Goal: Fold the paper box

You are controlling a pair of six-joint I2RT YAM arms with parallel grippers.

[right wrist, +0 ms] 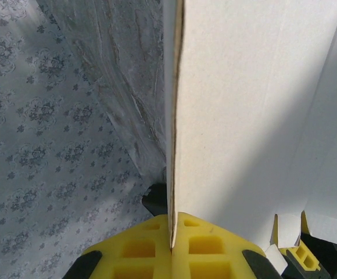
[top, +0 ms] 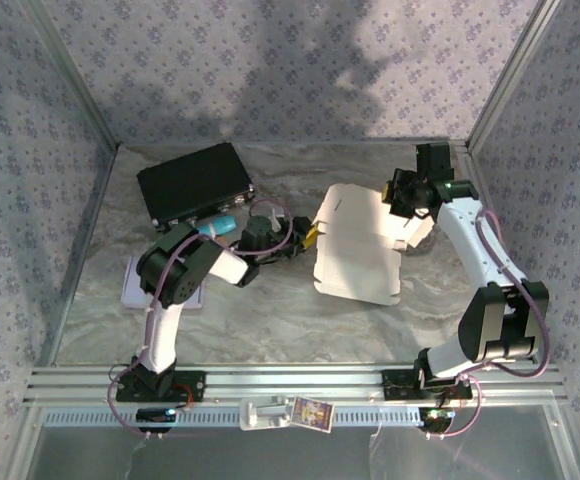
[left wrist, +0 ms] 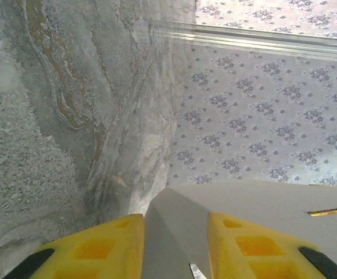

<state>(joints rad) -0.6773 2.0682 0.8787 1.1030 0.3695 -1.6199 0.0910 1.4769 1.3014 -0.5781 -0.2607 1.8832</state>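
The white paper box lies mostly flat and unfolded in the middle of the marble table. My left gripper is at its left edge. In the left wrist view the yellow fingers stand apart, open, with a grey corner of the box showing in the gap. My right gripper is at the box's far right flap. In the right wrist view it is shut on the edge of a raised box panel, which stands upright from between the pads.
A black case lies at the back left with a light blue object in front of it. A pale pad sits under the left arm. Patterned walls close three sides; a metal rail runs along the near edge.
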